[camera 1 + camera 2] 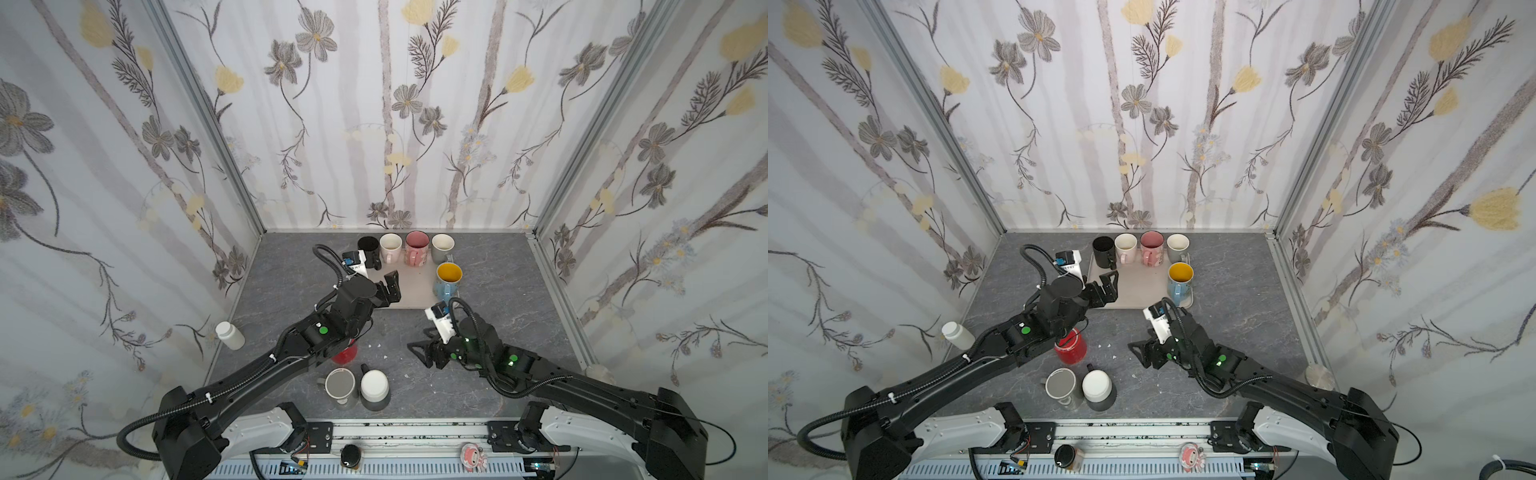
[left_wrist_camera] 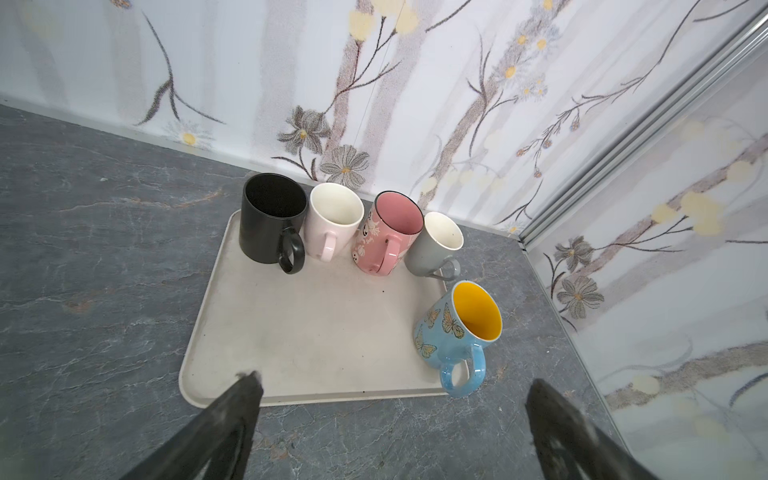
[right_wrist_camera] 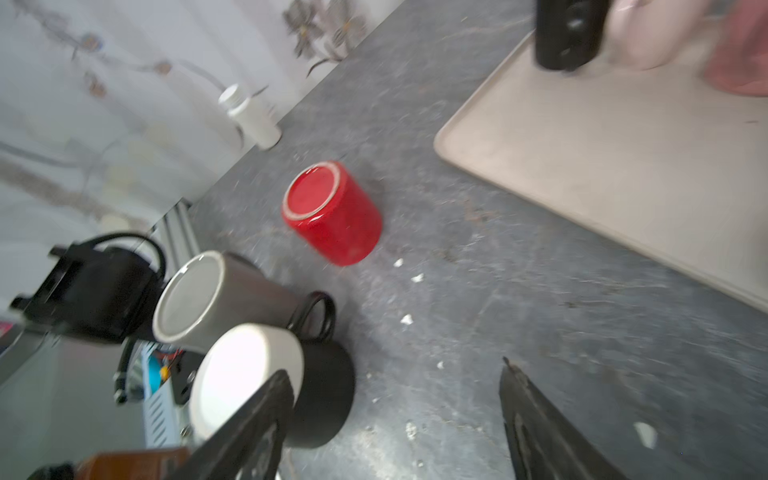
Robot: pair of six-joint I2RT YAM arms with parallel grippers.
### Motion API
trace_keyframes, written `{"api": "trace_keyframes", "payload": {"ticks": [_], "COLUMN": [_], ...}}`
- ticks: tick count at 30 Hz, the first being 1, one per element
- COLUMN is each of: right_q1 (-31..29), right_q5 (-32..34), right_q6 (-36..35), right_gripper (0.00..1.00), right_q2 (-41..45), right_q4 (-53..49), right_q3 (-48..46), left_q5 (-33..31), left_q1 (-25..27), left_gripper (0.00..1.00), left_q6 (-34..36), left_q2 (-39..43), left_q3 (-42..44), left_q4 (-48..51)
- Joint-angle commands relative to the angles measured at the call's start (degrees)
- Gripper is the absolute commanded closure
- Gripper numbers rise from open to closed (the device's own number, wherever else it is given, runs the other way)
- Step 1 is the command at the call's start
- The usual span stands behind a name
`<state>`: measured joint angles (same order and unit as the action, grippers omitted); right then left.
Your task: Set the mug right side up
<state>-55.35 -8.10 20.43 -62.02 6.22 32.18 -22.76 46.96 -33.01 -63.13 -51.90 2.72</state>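
Five mugs stand mouth-up on the tray (image 2: 311, 332), from the black mug (image 2: 266, 224) in the back row to the blue butterfly mug (image 2: 453, 328) by the tray's edge, so that much looks done. The left gripper (image 1: 392, 286) hangs over the tray with its jaws spread wide and nothing between them. Three are left base-up on the table (image 3: 498, 291) nearer the robot: the red mug (image 3: 332, 214), and the grey mug (image 3: 208, 299) side by side with a dark mug with a white base (image 3: 245, 365). The right gripper (image 3: 394, 368) hovers near them, also spread and empty, and any of them could be next.
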Motion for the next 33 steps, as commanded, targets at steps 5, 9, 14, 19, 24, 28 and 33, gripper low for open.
{"api": "trace_keyframes", "payload": {"ticks": [5, 9, 14, 19, 24, 28, 33], "right_q1": [-9.4, -14.6, -19.7, -21.6, -21.1, -18.7, -17.0], "right_q5": [4.0, 7.5, 13.1, 18.2, 24.8, 28.2, 27.6], "right_q6": [-5.0, -8.5, -10.7, -9.4, -6.0, -3.4, -3.8], "right_gripper": [0.11, 0.00, 0.00, 0.00, 0.00, 0.00, 0.00], "right_q2": [-10.3, -14.6, -19.7, -22.7, -22.0, -18.5, -12.6], "right_q4": [0.7, -1.1, -5.7, -6.8, -8.1, -9.7, -8.9], "right_q3": [5.6, 10.0, 15.3, 16.4, 14.9, 11.7, 8.3], "left_q5": [2.3, 1.0, 0.4, -0.1, 1.3, 2.0, 2.2], "left_q1": [-1.3, -1.6, -2.0, -2.7, -3.0, -3.1, -3.2], "left_gripper": [0.00, 0.00, 0.00, 0.00, 0.00, 0.00, 0.00], "left_q6": [2.6, 1.5, 0.4, 0.0, -0.2, -0.4, -0.8], "left_q2": [4.2, 6.6, 9.3, 11.2, 11.0, 10.8, 10.9], "left_q3": [1.9, 3.8, 6.4, 7.9, 8.4, 8.4, 9.1], "left_q4": [1.2, 2.2, 2.4, 2.7, 2.8, 3.0, 2.9]}}
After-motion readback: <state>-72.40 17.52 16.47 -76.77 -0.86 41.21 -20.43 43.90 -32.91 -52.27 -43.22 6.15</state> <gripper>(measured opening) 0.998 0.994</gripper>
